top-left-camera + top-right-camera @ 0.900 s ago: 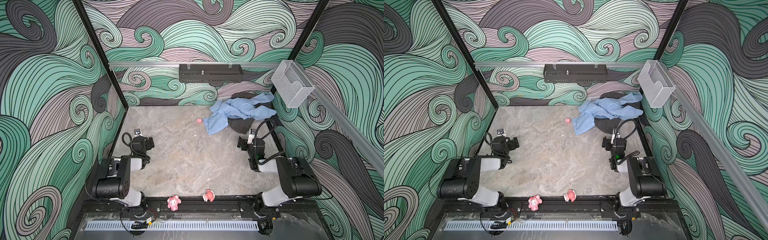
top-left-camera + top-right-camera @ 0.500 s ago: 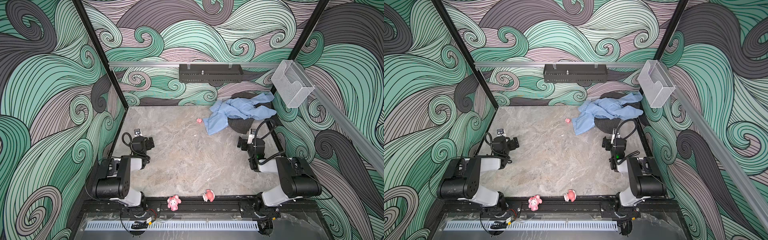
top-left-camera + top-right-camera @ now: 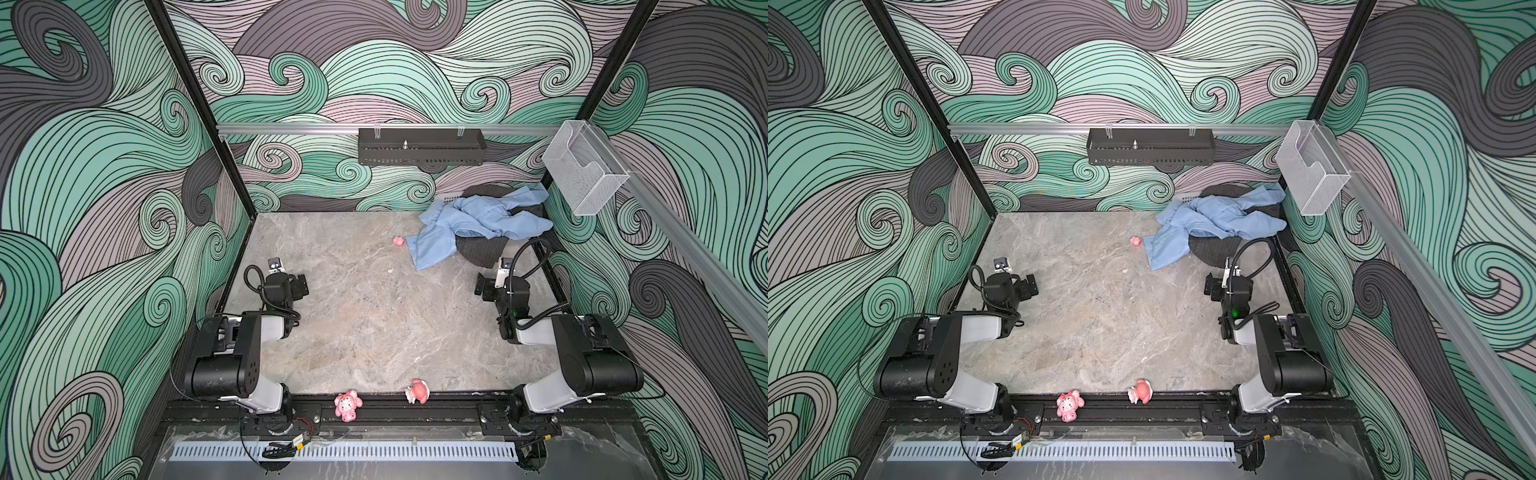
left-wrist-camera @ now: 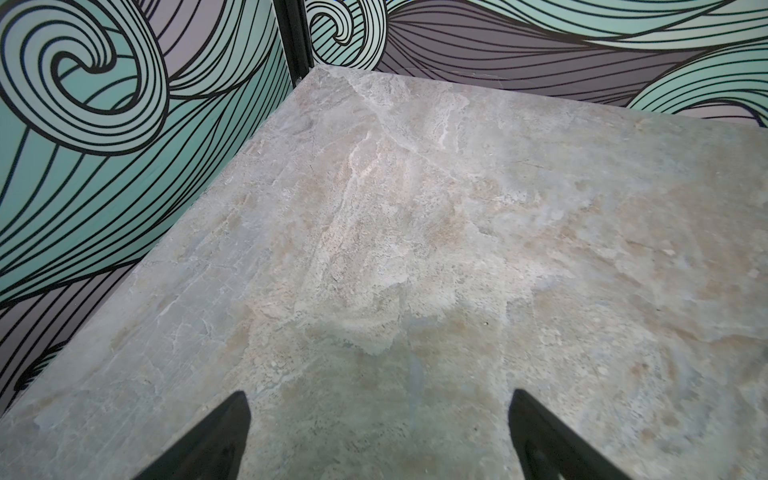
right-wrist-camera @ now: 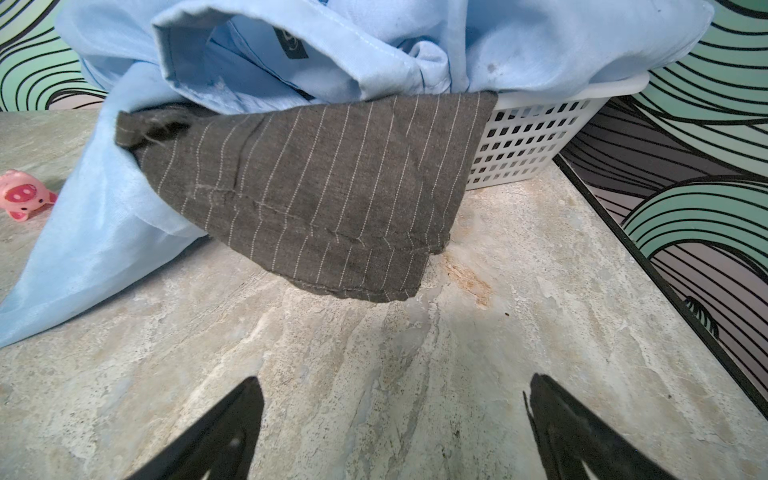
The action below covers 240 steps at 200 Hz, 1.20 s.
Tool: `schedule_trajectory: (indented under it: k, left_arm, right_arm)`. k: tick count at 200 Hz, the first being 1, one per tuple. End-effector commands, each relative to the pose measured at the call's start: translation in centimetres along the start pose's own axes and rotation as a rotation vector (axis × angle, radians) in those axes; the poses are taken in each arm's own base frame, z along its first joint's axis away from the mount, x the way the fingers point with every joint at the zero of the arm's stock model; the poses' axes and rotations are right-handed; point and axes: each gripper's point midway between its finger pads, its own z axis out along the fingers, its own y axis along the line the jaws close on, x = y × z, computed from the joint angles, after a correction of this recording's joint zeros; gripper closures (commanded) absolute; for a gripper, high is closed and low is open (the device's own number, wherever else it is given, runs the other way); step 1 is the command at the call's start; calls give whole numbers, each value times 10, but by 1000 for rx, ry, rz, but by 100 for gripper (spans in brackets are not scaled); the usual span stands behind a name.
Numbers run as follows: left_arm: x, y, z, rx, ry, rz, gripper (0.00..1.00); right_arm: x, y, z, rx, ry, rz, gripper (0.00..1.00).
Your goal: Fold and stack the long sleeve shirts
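**Q:** By what colours do you tell the two shirts apart?
**A:** You see a plain light blue shirt (image 3: pixel 478 220), with a small dark label (image 5: pixel 291 43). The charcoal shirt (image 5: pixel 316 195) is dark grey-brown with fine white pinstripes.

**Q:** And the basket?
**A:** Your basket (image 5: pixel 528 137) is white, its wall a grid of small dark holes.

**Q:** What of the surroundings?
**A:** Your table (image 3: pixel 353 324) is grey-beige, veined pale like marble. The walls (image 3: pixel 83 208) show teal, mauve and charcoal swirls, lined in black. The toy (image 5: pixel 25 193) is pink with deeper pink patches. The shelf (image 3: pixel 420 146) is black.
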Motion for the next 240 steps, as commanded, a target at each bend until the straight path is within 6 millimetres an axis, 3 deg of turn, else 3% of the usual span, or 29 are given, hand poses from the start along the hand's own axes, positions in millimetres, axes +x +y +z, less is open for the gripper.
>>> schedule_trajectory:
  k: [1,40,64,79,94,100,117,132,150,168,185,240]
  left_arm:
    - [-11,-5,1,15,-31,3,2]
    - [-11,-5,1,15,-34,5,2]
    - [-18,0,-6,-34,-42,3,9]
    - [-55,5,-22,-140,-96,54,7]
    - [-96,16,-45,-213,-13,-140,7]
    - [-116,10,-52,-182,1,-174,9]
    - [-151,-26,-59,2,75,-133,10]
    - [-159,-46,-64,80,176,-143,11]
    - [-154,-61,-71,145,299,-168,17]
    - [-138,-69,-63,137,401,-228,18]
    - [-127,-86,-68,210,468,-194,18]
    - [-104,-96,-73,238,558,-156,13]
  right_arm:
    - [-12,2,1,-10,-30,-4,1]
    - [-11,2,0,-12,-33,-4,1]
    - [-39,-10,-15,68,-14,10,1]
    - [-67,-27,-30,140,73,161,1]
    - [-98,-34,-40,160,107,254,1]
    - [-107,-36,-42,164,117,265,1]
    - [-133,-39,-43,186,161,311,1]
    - [-146,-35,-31,174,231,346,1]
    - [-157,-30,-10,163,307,382,1]
    - [-163,-22,18,134,381,421,1]
    - [-159,-18,47,136,451,440,1]
    - [-142,-20,118,174,545,506,1]
